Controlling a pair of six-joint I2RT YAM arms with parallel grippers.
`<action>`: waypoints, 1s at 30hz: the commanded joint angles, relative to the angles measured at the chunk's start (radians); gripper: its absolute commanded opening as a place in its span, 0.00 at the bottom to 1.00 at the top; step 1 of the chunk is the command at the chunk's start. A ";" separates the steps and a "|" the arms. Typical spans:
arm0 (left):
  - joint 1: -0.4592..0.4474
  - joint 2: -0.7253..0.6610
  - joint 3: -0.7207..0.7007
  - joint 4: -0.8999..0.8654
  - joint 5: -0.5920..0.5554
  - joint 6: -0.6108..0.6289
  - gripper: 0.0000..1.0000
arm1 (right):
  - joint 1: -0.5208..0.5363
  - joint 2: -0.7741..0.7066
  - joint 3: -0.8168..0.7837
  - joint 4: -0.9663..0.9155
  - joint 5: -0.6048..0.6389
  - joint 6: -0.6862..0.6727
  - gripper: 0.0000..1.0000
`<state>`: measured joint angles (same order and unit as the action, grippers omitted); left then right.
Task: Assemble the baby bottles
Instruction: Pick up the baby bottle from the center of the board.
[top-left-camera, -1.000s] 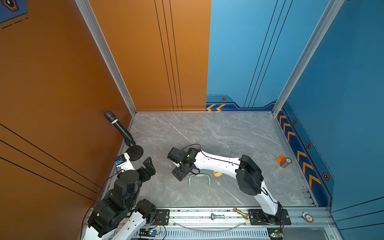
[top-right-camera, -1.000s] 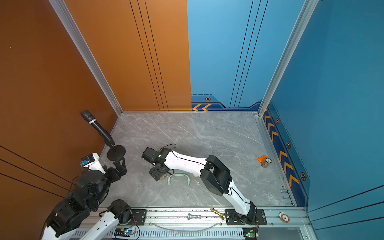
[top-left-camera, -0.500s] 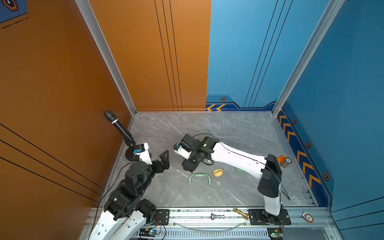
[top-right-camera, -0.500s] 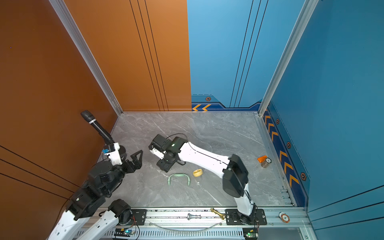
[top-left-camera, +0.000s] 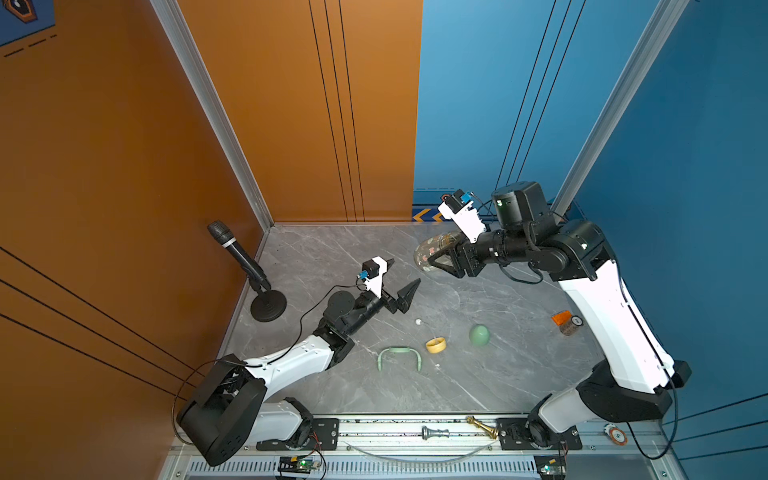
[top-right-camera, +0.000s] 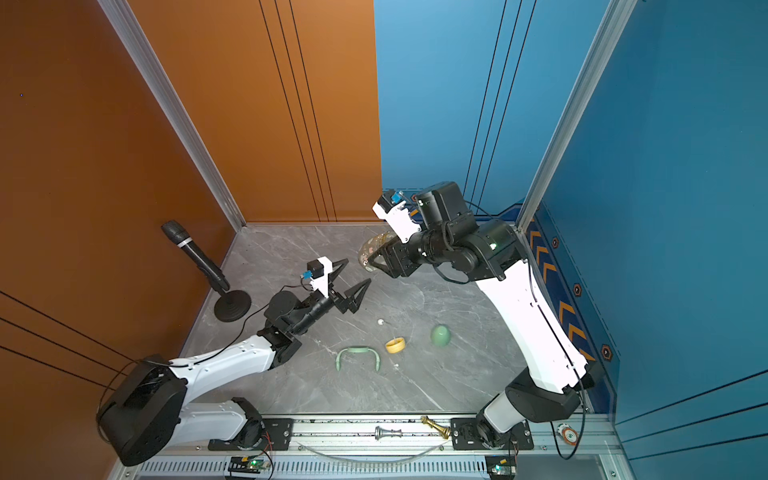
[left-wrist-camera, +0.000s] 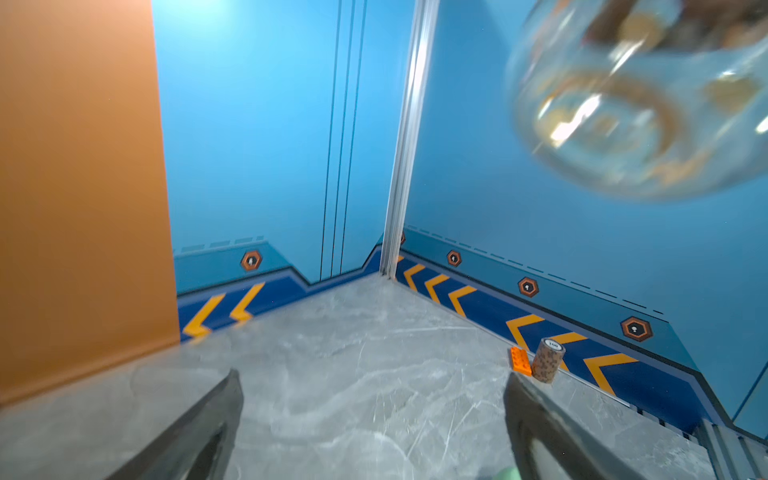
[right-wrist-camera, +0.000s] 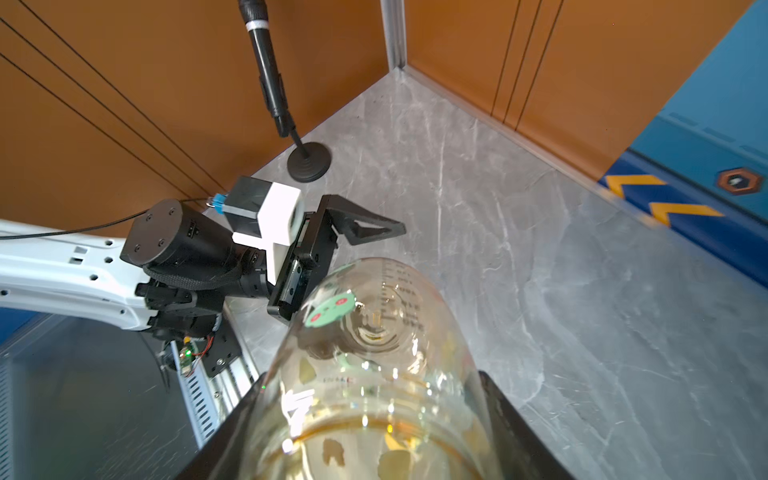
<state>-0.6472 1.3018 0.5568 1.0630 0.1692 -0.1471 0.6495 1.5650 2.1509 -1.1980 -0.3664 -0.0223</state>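
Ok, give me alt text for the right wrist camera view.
A clear bottle body fills the foreground, clamped between the right gripper's fingers. Beyond it, the left gripper hangs open above the grey table, near a microphone.

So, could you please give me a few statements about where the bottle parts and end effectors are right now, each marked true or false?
1. The right end effector holds the clear bottle body above the table. True.
2. The left end effector grips the handled ring. False: it is open and empty; the mint-green handled ring lies on the table.
3. The yellow collar lies between the ring and the dome cap. True.
4. The dome cap sits on the bottle. False: it rests on the table.
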 joint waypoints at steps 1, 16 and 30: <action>-0.022 0.034 0.018 0.163 0.014 0.115 0.97 | 0.039 0.062 -0.044 -0.067 -0.084 0.027 0.51; -0.014 -0.030 -0.058 0.239 0.137 0.154 0.98 | 0.029 0.175 -0.086 -0.073 -0.199 0.041 0.46; -0.011 -0.015 -0.057 0.211 0.236 0.069 0.99 | 0.039 0.151 -0.097 -0.075 -0.225 0.033 0.47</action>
<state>-0.6678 1.2732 0.4938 1.2652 0.3588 -0.0319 0.6807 1.7355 2.0552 -1.2495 -0.5713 0.0116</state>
